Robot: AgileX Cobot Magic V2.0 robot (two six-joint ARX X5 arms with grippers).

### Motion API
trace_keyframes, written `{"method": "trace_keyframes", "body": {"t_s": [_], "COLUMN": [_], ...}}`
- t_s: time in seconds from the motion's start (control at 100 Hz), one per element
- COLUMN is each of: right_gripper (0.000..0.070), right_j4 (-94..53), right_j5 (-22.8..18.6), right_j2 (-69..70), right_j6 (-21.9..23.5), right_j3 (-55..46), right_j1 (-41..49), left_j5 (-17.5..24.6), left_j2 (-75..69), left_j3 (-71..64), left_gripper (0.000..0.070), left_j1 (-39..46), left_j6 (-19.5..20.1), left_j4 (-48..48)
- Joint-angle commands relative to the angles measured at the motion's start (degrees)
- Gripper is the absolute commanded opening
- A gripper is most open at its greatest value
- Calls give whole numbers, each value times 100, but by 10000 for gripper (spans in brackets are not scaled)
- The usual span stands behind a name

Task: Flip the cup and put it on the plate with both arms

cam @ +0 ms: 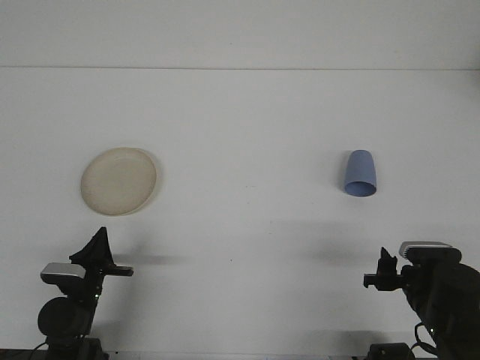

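Blue plastic cup (360,173) sits on the white surface (247,135) at the right of centre in the frame, on its side with its mouth toward the bottom of the frame, untouched by either arm. Well apart from it, at the left of centre, lies the cream plate (119,181), bare. Both arms are low at the bottom edge: the left tool (100,251) in the lower left corner, below the plate, and the right tool (385,268) in the lower right, below the cup and nowhere near it. Neither holds anything; how far their fingers are parted I cannot tell from this angle. Judging from this, the task is at its very start, the approach to the cup not yet made. The next move seems to call for the right arm to reach up the frame to the cup and grip its wall firmly enough to turn it over, with the left arm ready to receive it.
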Motion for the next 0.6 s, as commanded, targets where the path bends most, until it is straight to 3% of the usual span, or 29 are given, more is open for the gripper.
{"method": "trace_keyframes", "body": {"t_s": [0.0,0.25,0.59], "right_gripper": [362,361,361], "right_j4": [57,400,2341], "right_j5": [-17,28,42], "right_j2": [26,610,1593], "right_j6": [66,57,33], "right_j3": [81,70,-160], "right_j1": [-7,-7,-7], "left_j5": [7,7,7], "left_j2": [-7,-7,-7], "left_j3": [-111,-111,-111], "left_gripper": [11,11,11], "left_j1": [-15,-15,-15], "left_j6": [7,7,7], "left_j4": [61,61,61]}}
